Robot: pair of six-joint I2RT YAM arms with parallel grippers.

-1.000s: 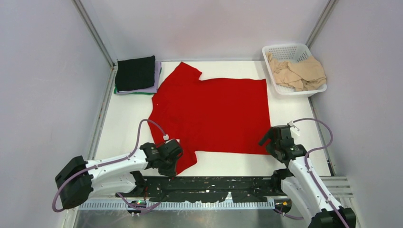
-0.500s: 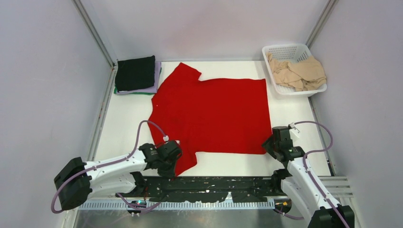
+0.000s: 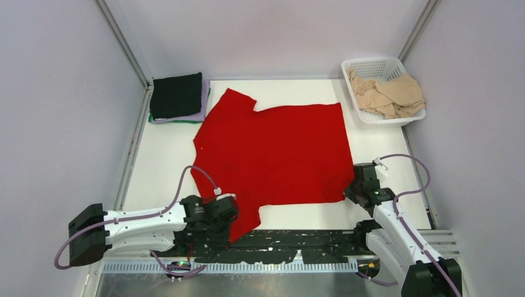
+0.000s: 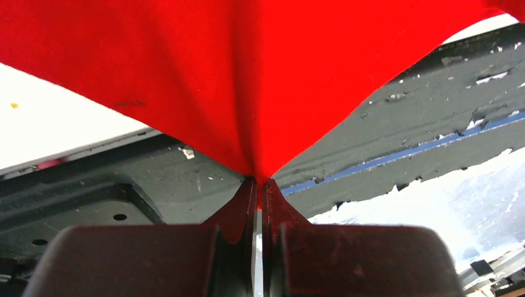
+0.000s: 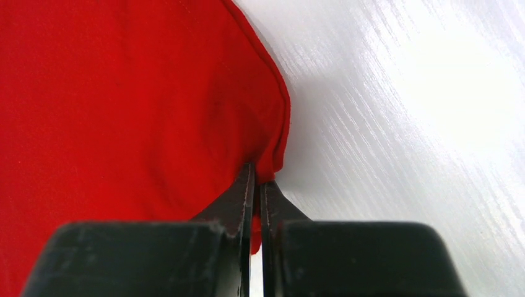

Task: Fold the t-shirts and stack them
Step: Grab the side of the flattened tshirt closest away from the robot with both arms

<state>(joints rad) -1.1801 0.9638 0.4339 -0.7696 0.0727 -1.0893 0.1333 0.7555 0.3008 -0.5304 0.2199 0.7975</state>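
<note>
Broadly, the white table (image 3: 161,167) bears everything, and the red t-shirt (image 3: 272,151) lies spread across its middle, one sleeve towards the back left and its near sleeve reaching over the black rail (image 3: 291,241) at the near edge. In the far right corner stands the white lattice basket (image 3: 371,62), with crumpled beige t-shirts (image 3: 390,96) in it, one draped over its right rim. In the far left corner is a folded stack: a black t-shirt (image 3: 176,94) on top, a lavender one (image 3: 205,99) under it and a green one (image 3: 173,121) showing at the bottom edge. The left gripper (image 3: 229,213) has its fingers pressed together on the tip of the near sleeve, the cloth lifted and fanning out from the pinch in the left wrist view (image 4: 259,185). The right gripper (image 3: 350,190) is likewise clamped on the shirt's near right hem corner (image 5: 257,179), low over the table
</note>
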